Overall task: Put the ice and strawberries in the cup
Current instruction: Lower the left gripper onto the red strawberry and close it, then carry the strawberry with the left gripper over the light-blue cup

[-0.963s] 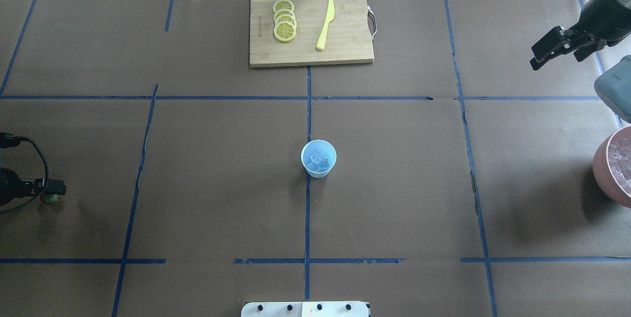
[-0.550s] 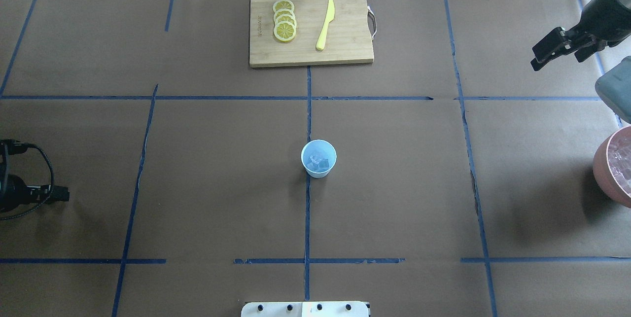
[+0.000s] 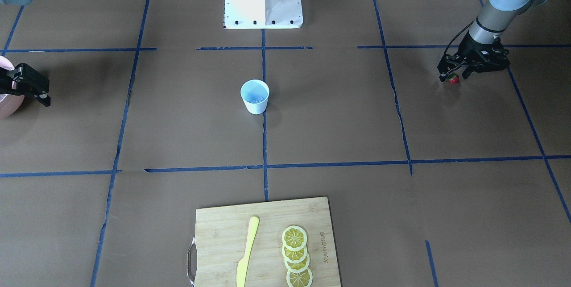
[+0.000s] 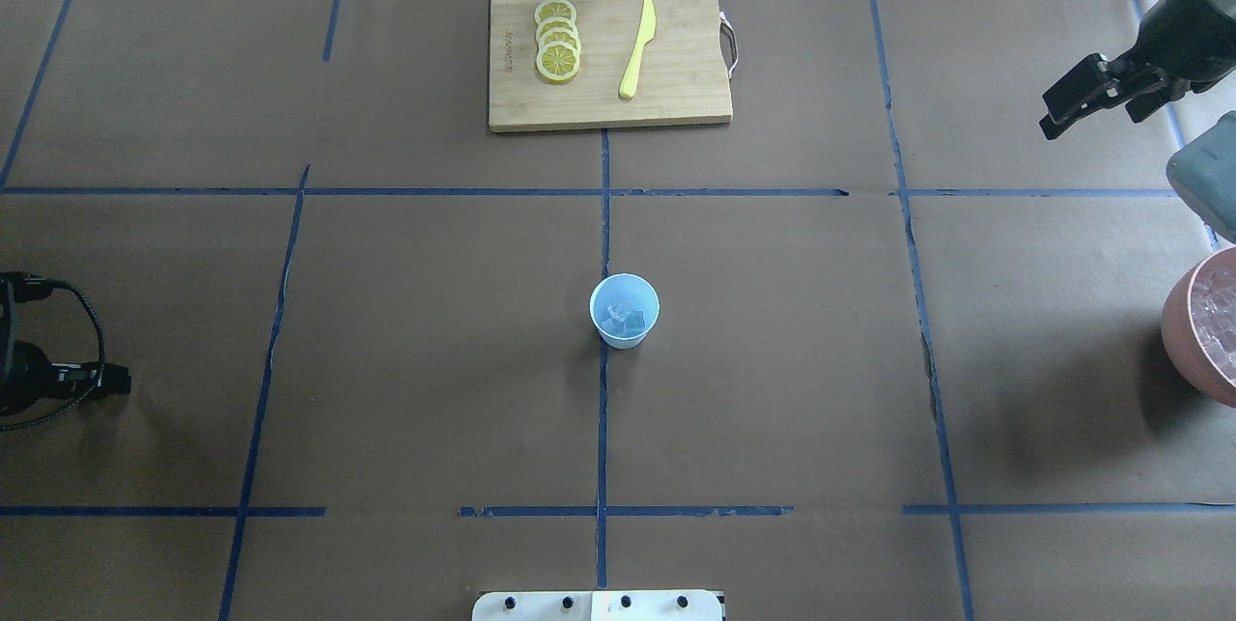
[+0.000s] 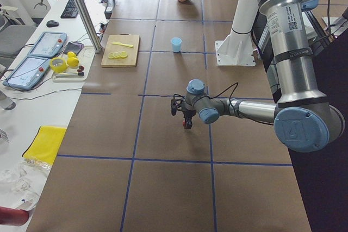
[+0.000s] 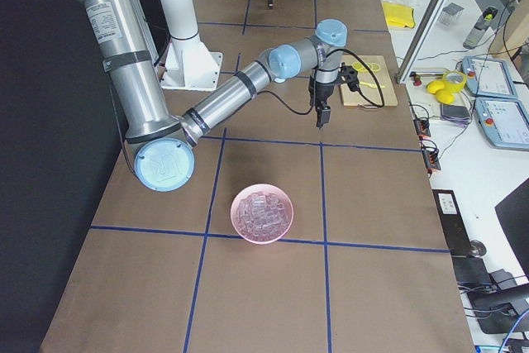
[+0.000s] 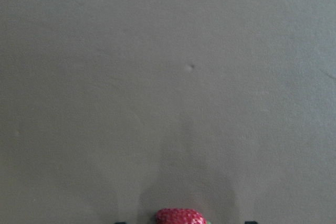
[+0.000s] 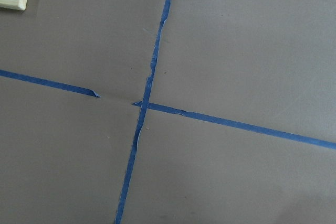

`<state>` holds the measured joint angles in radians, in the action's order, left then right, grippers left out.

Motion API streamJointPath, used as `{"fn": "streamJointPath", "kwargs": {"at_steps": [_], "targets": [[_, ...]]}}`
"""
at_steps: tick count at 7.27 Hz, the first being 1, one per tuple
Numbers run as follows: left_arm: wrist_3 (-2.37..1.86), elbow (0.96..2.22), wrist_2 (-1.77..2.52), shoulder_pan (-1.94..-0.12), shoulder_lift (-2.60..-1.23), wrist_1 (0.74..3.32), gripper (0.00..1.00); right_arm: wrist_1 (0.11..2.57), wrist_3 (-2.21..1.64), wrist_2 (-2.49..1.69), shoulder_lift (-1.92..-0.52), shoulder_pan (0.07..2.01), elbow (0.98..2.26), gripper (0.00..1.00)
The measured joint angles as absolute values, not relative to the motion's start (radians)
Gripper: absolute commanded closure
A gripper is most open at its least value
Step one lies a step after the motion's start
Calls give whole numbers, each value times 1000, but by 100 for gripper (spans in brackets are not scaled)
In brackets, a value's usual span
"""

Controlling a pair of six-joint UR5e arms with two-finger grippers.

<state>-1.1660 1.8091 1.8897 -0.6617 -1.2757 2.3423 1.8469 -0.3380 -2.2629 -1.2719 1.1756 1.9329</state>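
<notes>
The small red strawberry lies on the brown paper at the table's left end. My left gripper is low over it, jaws open on either side and not touching it. In the left wrist view the berry shows at the bottom edge between the two fingertips. In the overhead view the gripper hides the berry. The pale-blue cup stands upright mid-table with a few clear ice cubes inside. My right gripper hangs open and empty at the far right.
A pink bowl full of ice cubes sits at the right edge. A wooden cutting board at the far side carries lemon slices and a yellow knife. Blue tape lines cross the paper.
My left gripper has shifted slightly and now covers the strawberry, which showed beside its tip one second ago in the overhead view. The right arm has barely moved.
</notes>
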Motion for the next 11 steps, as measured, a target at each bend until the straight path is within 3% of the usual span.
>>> {"fn": "streamJointPath", "kwargs": {"at_steps": [4,8,11], "targets": [[-1166,1814,1887,-670,-1265,2342,95,1847,-347,-2263,-1280,1175,1934,0],[-1159,1948,1918,-712,-1254,2259,96,1846,-347,-2263,-1281,1175,1936,0],[-1170,2115,1939,-720,-1458,1883,97,1767,-340,-2264,-1342,1176,1937,0]]}}
